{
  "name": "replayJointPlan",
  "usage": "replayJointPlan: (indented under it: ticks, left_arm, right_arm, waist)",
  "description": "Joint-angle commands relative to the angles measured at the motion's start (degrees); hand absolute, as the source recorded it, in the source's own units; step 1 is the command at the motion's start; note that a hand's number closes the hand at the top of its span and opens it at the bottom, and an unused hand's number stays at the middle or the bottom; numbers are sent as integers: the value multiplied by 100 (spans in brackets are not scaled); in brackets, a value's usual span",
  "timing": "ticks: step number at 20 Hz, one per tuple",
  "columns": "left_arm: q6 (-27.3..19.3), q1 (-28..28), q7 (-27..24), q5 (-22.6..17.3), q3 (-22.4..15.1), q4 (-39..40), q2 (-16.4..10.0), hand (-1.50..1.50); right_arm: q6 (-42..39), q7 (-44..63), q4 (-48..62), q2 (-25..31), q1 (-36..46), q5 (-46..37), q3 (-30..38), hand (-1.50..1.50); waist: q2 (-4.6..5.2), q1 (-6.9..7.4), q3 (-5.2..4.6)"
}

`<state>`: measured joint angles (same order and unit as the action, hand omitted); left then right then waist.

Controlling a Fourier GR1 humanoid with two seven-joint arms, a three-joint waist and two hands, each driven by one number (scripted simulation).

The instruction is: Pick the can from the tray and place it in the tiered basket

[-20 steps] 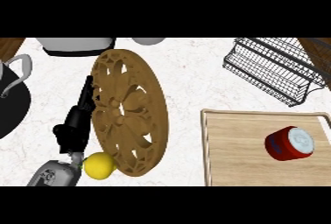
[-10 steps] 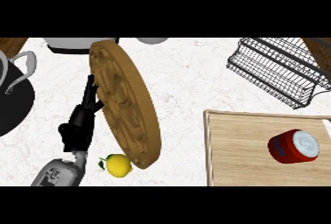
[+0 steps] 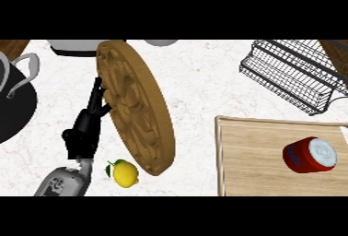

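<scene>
Black pot with a grey loop handle, at the far left edge of the white bench. Left hand, black on a grey forearm, coming in from the lower left: fingers straight and spread upward, holding nothing, their tips against the left face of a round wooden board. The board stands tilted on its edge, carved side toward the hand. Lemon with a green leaf lies just beside the board's lower end. A grey bowl is at the top, behind the board. Black wire basket at upper right. Wooden tray at lower right. Red can stands upright on the tray, pale end up, well apart from the basket.
</scene>
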<state>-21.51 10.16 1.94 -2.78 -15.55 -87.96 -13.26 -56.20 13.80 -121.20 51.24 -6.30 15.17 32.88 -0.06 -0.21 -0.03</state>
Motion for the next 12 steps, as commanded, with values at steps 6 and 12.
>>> replayJointPlan:
  ticks: [6,12]
  left_arm:
    - [-52,-47,217,383,4,-160,228,0]
    - [321,-125,87,246,234,-104,242,0]
  right_arm:
    - [-430,437,-430,-317,-173,-647,-188,-150]
    - [-653,-568,-219,-639,50,-2125,-188,-150]
  waist:
    - [-4,-6,3]
    - [5,14,7]
